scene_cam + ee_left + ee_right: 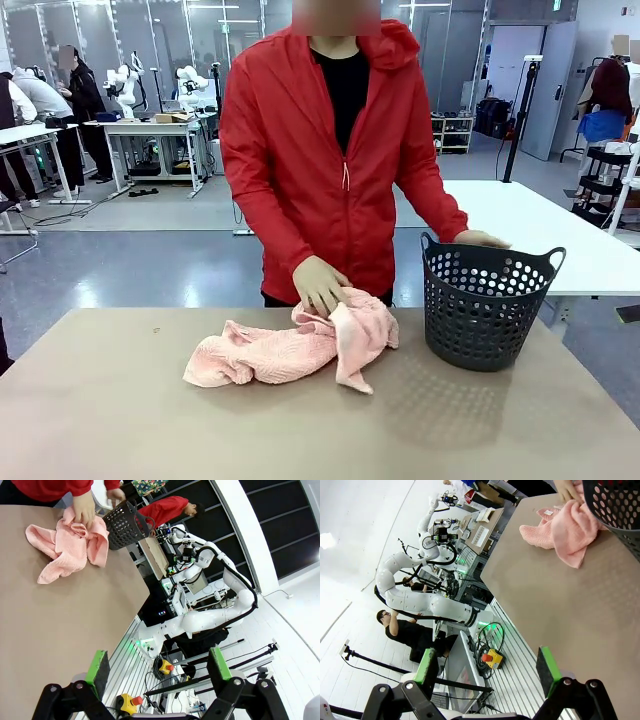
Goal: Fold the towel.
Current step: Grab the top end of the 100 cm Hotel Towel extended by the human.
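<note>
left gripper (157,664) + right gripper (487,664) spread wide, nothing held, parked well back from basket (487,310) | towel (285,350) found crumpled just beside basket, clutched by person's hand (318,283), likely for spreading

A hand (84,507) touches the crumpled towel (67,545) near the basket (122,526).

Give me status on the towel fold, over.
Left claw open, empty. Right claw open, empty. Towel crumpled mid-table, unfolded, person's hand on it. Dark basket stands beside towel, person's other hand at its rim.
</note>
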Available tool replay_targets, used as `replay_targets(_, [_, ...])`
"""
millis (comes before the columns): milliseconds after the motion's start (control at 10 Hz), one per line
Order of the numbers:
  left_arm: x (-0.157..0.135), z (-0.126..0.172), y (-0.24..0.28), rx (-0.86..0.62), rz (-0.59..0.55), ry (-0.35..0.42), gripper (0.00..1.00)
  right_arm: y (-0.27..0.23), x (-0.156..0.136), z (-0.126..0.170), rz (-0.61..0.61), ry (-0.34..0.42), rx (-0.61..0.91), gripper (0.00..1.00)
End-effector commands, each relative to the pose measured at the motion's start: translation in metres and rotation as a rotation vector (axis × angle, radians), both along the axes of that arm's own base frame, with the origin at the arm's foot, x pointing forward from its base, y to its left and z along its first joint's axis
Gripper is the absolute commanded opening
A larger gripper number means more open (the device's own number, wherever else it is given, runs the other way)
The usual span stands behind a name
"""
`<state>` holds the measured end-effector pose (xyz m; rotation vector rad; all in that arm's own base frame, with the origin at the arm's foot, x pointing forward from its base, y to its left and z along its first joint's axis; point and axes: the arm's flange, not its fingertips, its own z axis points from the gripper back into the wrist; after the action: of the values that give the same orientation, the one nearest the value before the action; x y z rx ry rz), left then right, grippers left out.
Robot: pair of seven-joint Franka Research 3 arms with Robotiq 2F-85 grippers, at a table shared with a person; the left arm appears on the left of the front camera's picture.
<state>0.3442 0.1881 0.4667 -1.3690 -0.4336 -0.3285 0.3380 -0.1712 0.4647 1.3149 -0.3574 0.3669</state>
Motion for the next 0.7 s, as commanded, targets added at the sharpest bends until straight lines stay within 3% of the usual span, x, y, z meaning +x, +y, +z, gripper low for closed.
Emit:
replay_targets(0, [-0.0018,-0.0022,0.0018,-0.006,-0.02,-0.012,1.0,0.0001,-0.0001,-0.0005,0.007,-0.02,0.012,1.0])
replay_targets(600, [-0.0018,-0.0022,0.0018,-0.006,-0.02,-0.012,1.0,0.0001,-0.0001,-0.0005,0.007,-0.02,0.012,1.0])
